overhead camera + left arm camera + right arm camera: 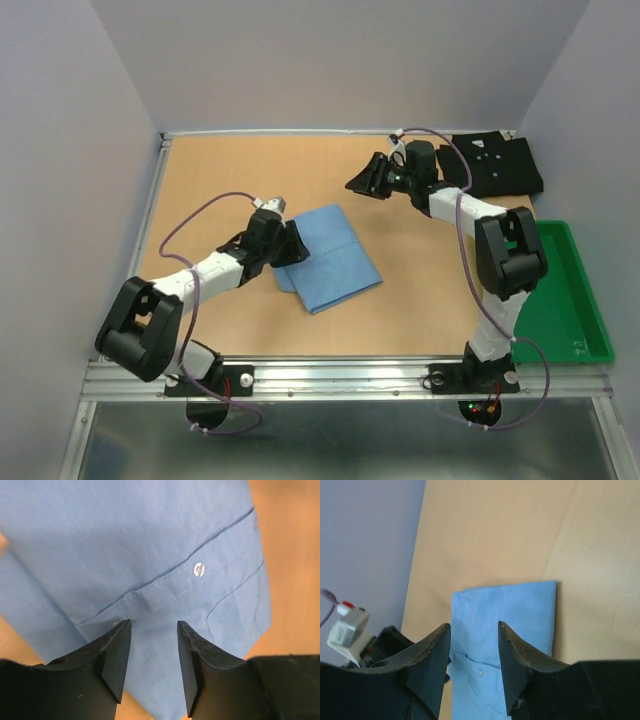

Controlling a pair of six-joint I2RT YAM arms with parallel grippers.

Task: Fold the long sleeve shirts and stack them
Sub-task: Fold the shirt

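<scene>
Left hand (153, 625), right hand (473, 626): both parted.

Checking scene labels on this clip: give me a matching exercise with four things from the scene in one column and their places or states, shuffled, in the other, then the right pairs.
Column one:
1. light blue cloth shirt
2. black cloth shirt with small white buttons
3. green plastic tray
4. right gripper

Column two:
a. far right corner of the table
b. jaws apart, holding nothing
c. folded, mid-table
d. along the table's right edge, near side

Pairs: 1-c; 2-a; 3-d; 4-b.
</scene>
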